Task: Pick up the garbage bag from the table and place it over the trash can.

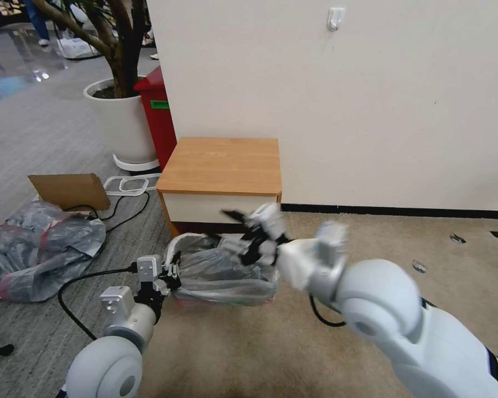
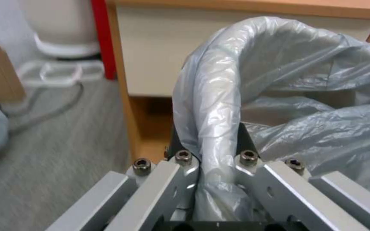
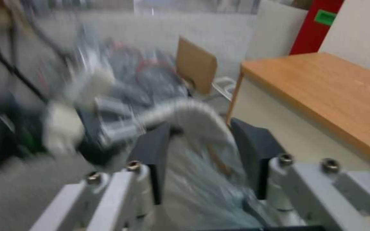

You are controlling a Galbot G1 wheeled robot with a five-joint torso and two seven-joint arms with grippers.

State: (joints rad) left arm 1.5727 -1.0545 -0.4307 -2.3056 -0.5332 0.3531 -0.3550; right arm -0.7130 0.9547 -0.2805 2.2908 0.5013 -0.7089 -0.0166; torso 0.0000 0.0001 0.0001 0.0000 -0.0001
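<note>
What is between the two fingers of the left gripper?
In the left wrist view, the left gripper pinches the bag-covered rim of the trash can: the grey garbage bag wraps that rim.

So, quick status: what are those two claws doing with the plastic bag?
Left claw shut on garbage bag at the trash can rim. Right claw open over the far side. Table top bare. Nothing in the way.

A cream wall [image 1: 371, 99] with dark baseboard [image 1: 398, 210] meets beige carpet [image 1: 249, 348] and grey flooring [image 1: 33, 138].
</note>
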